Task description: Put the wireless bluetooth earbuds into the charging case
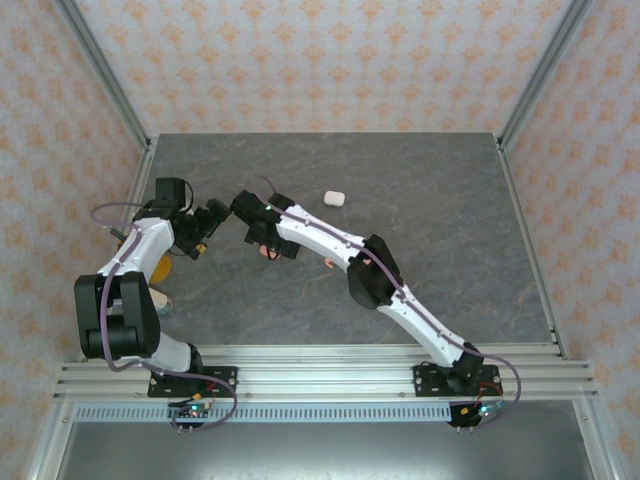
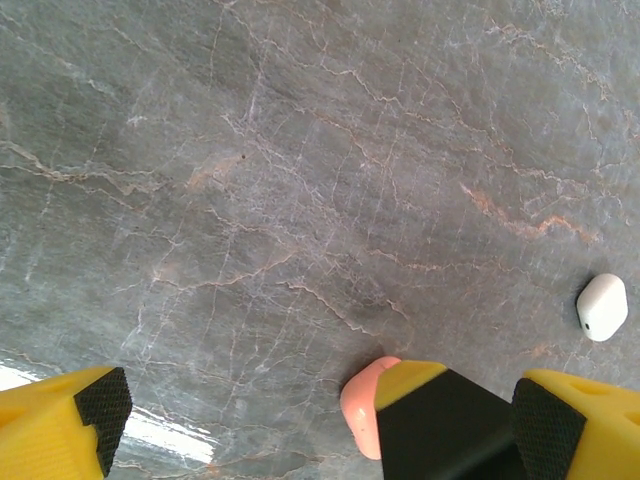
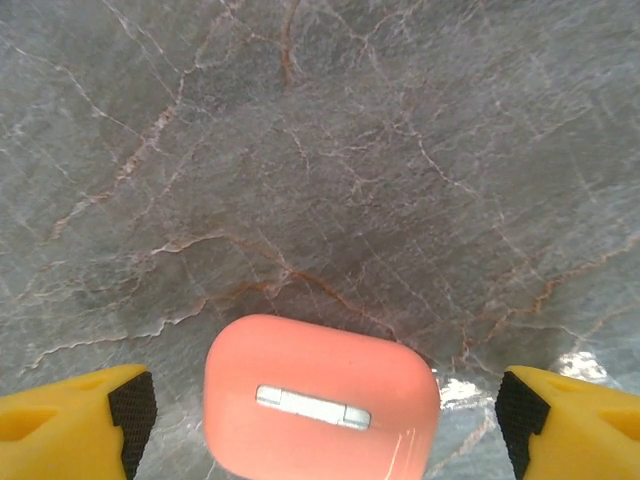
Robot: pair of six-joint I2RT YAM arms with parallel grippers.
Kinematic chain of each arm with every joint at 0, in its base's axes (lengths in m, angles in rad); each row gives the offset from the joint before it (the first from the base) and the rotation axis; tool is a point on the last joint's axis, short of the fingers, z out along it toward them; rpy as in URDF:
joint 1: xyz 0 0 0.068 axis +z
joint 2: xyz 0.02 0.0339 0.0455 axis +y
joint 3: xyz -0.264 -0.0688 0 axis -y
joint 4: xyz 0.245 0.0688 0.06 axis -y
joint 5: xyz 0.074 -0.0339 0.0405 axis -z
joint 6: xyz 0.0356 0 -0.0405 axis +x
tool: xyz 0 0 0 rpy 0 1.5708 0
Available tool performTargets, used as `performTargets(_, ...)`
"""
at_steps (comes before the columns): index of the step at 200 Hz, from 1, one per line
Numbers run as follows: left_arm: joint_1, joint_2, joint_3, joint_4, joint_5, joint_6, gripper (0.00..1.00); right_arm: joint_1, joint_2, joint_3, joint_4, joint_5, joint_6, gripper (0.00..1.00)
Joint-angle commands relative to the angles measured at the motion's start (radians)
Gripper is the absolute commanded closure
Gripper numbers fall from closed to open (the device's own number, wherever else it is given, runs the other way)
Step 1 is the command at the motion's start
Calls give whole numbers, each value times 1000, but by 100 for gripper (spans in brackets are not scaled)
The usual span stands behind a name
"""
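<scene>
Grey marble counter (image 3: 420, 120): polished, veined in rust-brown and white, carrying two charging cases.
Coral-pink charging case (image 3: 320, 395): lying shut on the counter near the middle, between the fingers of the right arm. Hinge side turned up toward the right wrist camera. Long axis running across from one yellow finger to the other, dipping slightly to the right.
Markings on the pink case: silver hinge strip (image 3: 312, 407) along the long axis, with faint scratches near the right end. Lettering too small to tell.
White charging case (image 1: 334, 198): farther back on the counter, well apart from the pink one. Rounded and set at a slant in the left wrist view, with one small dark dot on its near face.
Coral-pink earbud (image 1: 328, 262): tiny speck on the counter just beside the right forearm, outside both cases. Stem direction too small to tell.
Right end effector (image 3: 320, 415): spread wide, straddling the pink case. Black pads apart from both its ends, gripping nothing.
Left end effector (image 2: 322, 420): spread fully above bare counter, holding nothing. Pink case peeking from behind a yellow-and-black finger of the other arm, near the lower edge of the left wrist view.
</scene>
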Motion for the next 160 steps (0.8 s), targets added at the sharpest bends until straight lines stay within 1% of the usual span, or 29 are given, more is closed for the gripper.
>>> performTargets(1, 12, 20, -19, 21, 16, 17, 0, 4, 31, 36, -6, 10, -1, 12)
performTargets(73, 15, 29, -20, 29, 27, 15, 0, 3, 46, 39, -55, 4, -16, 22)
performTargets(110, 17, 22, -22, 26, 30, 15, 0, 6, 28, 28, -119, 13, -69, 31)
performTargets(140, 16, 14, -21, 19, 30, 17, 0, 5, -59, -100, -107, 51, -113, 39)
performTargets(160, 16, 9, -22, 19, 32, 14, 0, 5, -113, -189, -85, 62, -128, 38)
